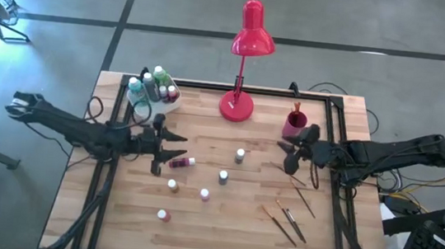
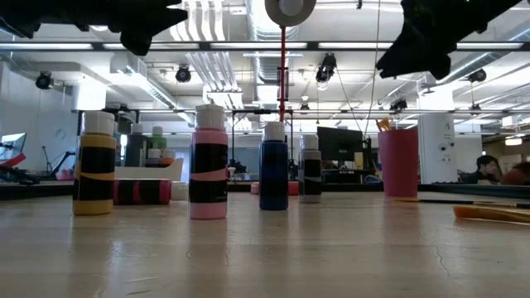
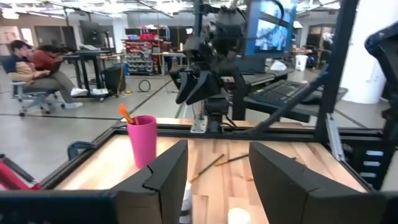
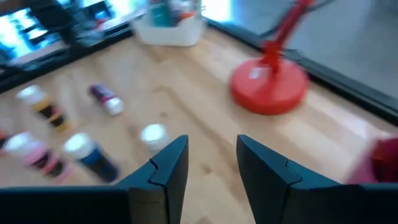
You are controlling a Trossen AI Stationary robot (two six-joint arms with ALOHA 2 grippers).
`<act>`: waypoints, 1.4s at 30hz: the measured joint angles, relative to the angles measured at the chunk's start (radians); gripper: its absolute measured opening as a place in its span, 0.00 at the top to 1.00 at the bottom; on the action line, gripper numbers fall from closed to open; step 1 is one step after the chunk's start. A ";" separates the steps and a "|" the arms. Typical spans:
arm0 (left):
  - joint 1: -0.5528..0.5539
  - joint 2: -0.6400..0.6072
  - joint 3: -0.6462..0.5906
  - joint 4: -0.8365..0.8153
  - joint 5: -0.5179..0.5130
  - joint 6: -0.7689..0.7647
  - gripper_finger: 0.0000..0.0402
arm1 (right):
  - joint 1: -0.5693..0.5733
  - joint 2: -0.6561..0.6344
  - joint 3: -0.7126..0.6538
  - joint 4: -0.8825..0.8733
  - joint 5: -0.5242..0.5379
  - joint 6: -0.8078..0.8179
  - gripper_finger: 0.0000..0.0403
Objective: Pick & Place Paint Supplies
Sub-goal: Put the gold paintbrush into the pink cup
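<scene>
Still early: some paint bottles sit in the white tray [image 1: 137, 99] at the surface's far left corner, six white-capped bottles [image 1: 223, 175] and thin wooden brushes [image 1: 288, 221] remain loose, both hands [image 1: 172, 148] [image 1: 289, 155] released, empty.

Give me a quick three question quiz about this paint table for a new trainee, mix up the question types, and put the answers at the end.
1. True or false: the purple bottle near the left gripper lies on its side.
2. Multiple choice: what stands in the pink cup? A) a brush B) a bottle C) nothing
3. Fill in: the loose brushes lie on the table on the ______ arm's side.

Key
1. True; the other loose bottles stand upright.
2. A, an orange handle sticks out of it.
3. Right, below the right gripper, which holds nothing.
</scene>
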 joint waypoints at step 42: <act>-0.227 0.006 0.000 -0.122 -0.261 -0.186 0.58 | -0.222 0.727 0.219 -0.283 -0.457 -0.128 0.61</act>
